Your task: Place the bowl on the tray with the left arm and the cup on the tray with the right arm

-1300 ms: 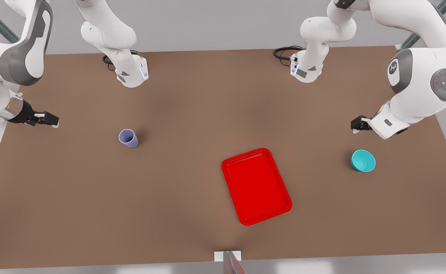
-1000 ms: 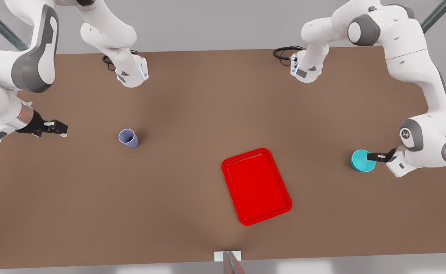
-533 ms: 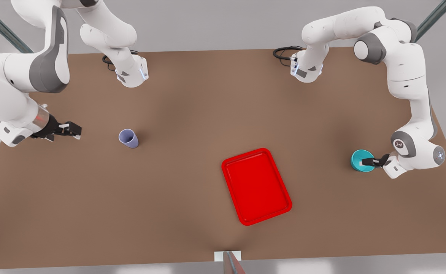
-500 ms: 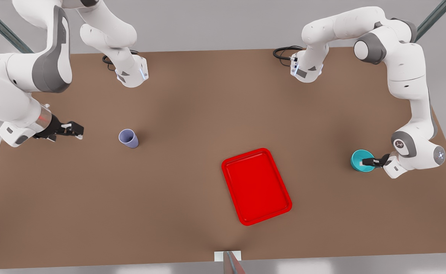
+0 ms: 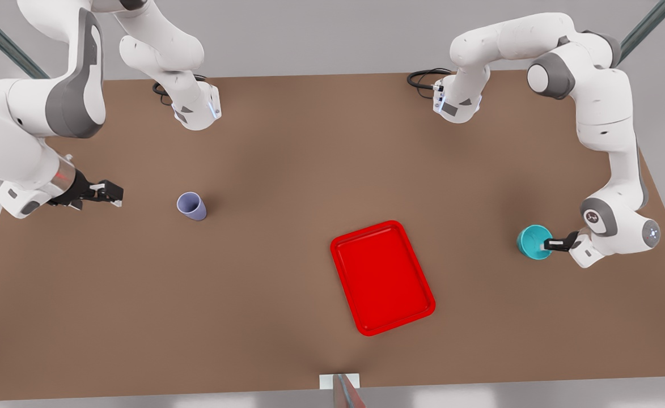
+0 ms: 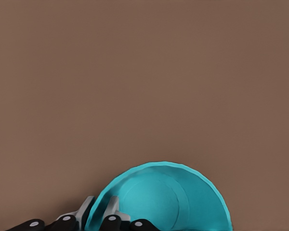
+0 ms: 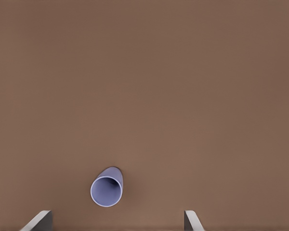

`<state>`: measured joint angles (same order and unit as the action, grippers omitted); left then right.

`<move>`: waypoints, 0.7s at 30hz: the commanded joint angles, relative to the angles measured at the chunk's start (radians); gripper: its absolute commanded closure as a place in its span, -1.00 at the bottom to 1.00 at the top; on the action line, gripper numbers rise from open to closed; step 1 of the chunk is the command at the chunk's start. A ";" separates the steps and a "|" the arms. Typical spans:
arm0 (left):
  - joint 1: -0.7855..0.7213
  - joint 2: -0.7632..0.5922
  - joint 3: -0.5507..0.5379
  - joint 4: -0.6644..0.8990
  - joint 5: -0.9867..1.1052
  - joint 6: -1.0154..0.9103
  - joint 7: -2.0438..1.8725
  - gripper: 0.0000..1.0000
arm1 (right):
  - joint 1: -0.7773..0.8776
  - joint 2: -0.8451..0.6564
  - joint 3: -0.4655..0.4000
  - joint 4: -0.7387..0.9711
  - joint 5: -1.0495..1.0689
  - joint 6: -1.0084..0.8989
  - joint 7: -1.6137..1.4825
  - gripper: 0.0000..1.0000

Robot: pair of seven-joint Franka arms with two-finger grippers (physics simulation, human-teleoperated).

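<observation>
While left gripper (image 5: 549, 245) fingers pinch bowl (image 5: 533, 242) rim, right gripper (image 5: 114, 194) hovers near cup (image 5: 191, 205), fingers apart.

The tray (image 5: 382, 277) looks like shiny red plastic. The bowl (image 5: 533, 242) and cup (image 5: 191, 205) look smooth and plain. The brown table (image 5: 287, 170) is dull, not shiny.

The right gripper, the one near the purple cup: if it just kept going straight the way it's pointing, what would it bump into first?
Probably the cup. The right gripper points across the table toward it with open fingers, and bare tabletop lies between them. Its height is hard to judge, so it might pass above.
</observation>
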<state>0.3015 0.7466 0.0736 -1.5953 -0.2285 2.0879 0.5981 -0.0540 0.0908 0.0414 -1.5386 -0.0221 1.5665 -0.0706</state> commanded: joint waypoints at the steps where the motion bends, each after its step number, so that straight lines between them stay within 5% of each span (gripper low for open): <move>1: -0.001 0.000 0.000 0.000 -0.003 0.000 0.000 0.47 | 0.000 0.001 0.000 0.000 -0.001 -0.002 0.000 -1.00; 13: -0.012 -0.065 -0.006 0.000 -0.029 -0.068 -0.029 0.57 | -0.001 0.001 -0.002 0.000 0.001 -0.002 0.000 -1.00; 17: -0.146 -0.148 -0.008 0.002 -0.184 -0.088 -0.110 0.57 | -0.001 0.001 -0.002 0.000 0.001 0.000 0.000 -1.00; 21: -0.507 -0.070 -0.006 0.115 -0.212 0.006 -0.673 0.57 | -0.003 0.003 -0.002 0.000 0.001 0.000 0.000 -1.00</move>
<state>-0.2331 0.6847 0.0676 -1.4803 -0.3148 2.1082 -0.1335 -0.0580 0.0936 0.0398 -1.5386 -0.0215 1.5650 -0.0706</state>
